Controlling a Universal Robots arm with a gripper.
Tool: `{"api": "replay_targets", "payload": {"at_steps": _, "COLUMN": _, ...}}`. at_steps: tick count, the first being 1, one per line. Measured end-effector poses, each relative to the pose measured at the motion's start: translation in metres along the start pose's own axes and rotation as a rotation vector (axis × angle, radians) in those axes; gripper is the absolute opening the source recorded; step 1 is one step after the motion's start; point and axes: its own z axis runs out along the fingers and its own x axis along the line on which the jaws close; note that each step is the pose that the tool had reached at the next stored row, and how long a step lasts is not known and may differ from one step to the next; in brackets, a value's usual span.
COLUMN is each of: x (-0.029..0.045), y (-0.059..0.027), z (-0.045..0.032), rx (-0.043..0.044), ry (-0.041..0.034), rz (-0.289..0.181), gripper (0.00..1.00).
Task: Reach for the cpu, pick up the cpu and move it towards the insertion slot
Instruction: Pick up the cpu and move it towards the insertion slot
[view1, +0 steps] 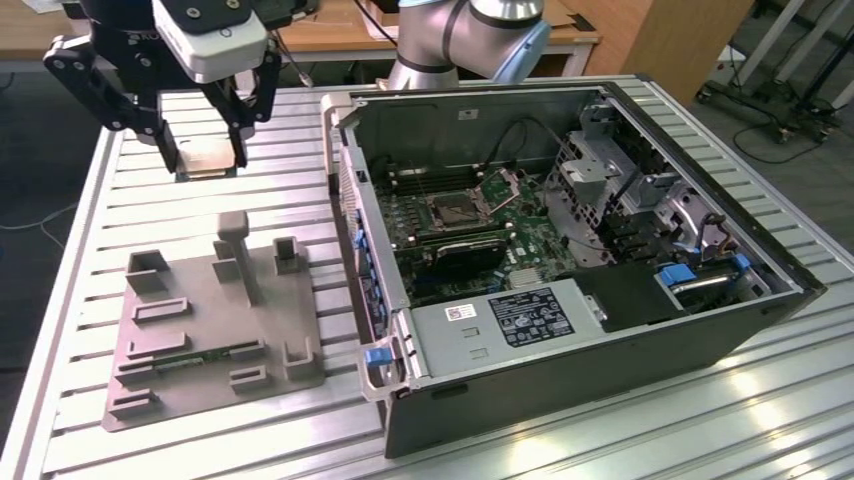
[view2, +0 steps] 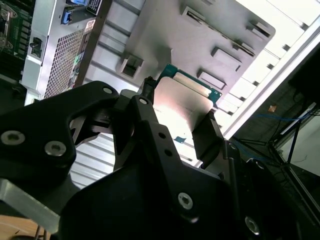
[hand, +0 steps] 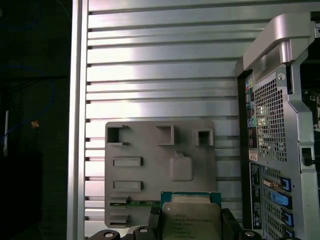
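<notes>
- An open computer case (view1: 587, 330) stands to the side of the claw (view1: 211, 160), toward the exterior view's right. A green motherboard (view1: 441, 245) is mounted inside it, and a labelled grey box (view1: 514, 318) is fitted at the case's near end.
- The insertion slot (view1: 455, 208) is set in that motherboard, with its hinged metal plate tilted up beside it. It is well apart from the claw.
- A grey plastic tray (hand: 150, 150) lies on the ribbed metal surface (view1: 174, 210), lower than the claw and apart from it. A thin green strip (hand: 137, 203) is lodged in one of its narrow slots.
- The cpu (hand: 192, 222) is gripped in the claw, clamped by two opposite edges between the black fingers (view2: 142, 107). Its silvery plate is turned up toward the wrist cameras, and its green rim is seen past the fingertips.
- The cpu is held in the air, touching neither the tray nor the surface.
- The claw is pointed downward, with its fingers hanging nearly upright beneath a white wrist housing.
- The arm (view1: 467, 35) is seen behind the case, toward the exterior view's right of the claw.
</notes>
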Motion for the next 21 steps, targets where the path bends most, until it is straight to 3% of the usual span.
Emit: {"api": "replay_targets", "payload": {"at_steps": 21, "x": -0.0087, "y": 0.0002, "z": 0.0008, "rx": 0.0, "ry": 0.0, "rz": 0.0, "gripper": 0.54}}
